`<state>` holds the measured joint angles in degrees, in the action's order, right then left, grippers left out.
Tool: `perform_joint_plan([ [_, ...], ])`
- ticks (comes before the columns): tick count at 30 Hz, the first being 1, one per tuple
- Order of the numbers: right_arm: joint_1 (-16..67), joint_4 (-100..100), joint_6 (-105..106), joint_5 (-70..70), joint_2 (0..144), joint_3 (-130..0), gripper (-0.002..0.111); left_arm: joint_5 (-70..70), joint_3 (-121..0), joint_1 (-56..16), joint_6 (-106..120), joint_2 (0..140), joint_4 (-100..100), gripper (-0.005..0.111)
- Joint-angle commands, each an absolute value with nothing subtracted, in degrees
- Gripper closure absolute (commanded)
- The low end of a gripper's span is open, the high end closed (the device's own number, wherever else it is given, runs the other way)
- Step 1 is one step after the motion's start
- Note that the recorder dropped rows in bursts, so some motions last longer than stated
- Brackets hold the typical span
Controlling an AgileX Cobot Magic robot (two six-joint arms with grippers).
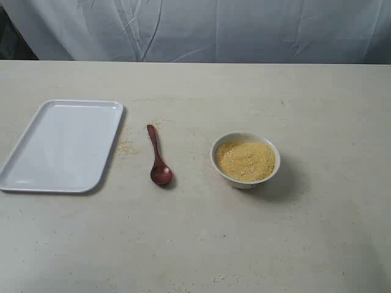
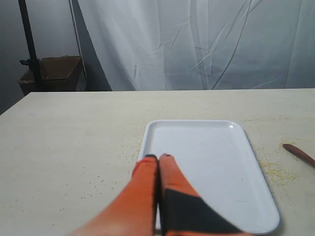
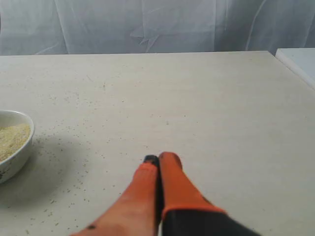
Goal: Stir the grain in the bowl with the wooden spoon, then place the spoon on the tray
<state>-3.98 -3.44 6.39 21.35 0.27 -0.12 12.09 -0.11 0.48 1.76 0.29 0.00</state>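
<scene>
The dark wooden spoon (image 1: 157,158) lies flat on the table between the tray (image 1: 61,145) and the bowl (image 1: 245,160), its oval end nearest me. Golden grain (image 1: 245,160) fills the small white bowl. Neither arm shows in the exterior view. My left gripper (image 2: 158,157) is shut and empty, hovering over the near edge of the tray (image 2: 206,162); the spoon's handle tip (image 2: 299,154) shows at that view's edge. My right gripper (image 3: 161,158) is shut and empty over bare table, well apart from the bowl (image 3: 12,147) with its grain (image 3: 12,138).
Loose grains (image 1: 127,146) are scattered on the table beside the tray. A white cloth backdrop (image 1: 201,27) hangs behind the table's far edge. A cardboard box (image 2: 51,73) and a dark stand (image 2: 27,42) sit beyond the table. A white surface (image 3: 300,61) appears off the table's side.
</scene>
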Motion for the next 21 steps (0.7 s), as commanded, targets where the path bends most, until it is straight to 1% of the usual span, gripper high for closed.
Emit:
perform_joint_plan([
  [1,-3.9,-3.5,6.4,20.7,0.0,0.0,0.109,11.6,0.0,0.5,1.6,0.0,-0.3,0.107],
  [14,-3.9,-2.7,6.4,20.0,0.0,0.0,0.109,11.6,0.0,0.5,1.6,0.0,-0.3,0.107],
  [17,-3.9,-2.7,6.4,14.5,0.0,0.0,0.109,11.6,0.0,0.5,1.6,0.0,-0.3,0.107],
  [21,-3.9,-2.7,6.4,1.4,0.0,0.0,0.109,11.6,0.0,0.5,1.6,0.0,-0.3,0.107],
])
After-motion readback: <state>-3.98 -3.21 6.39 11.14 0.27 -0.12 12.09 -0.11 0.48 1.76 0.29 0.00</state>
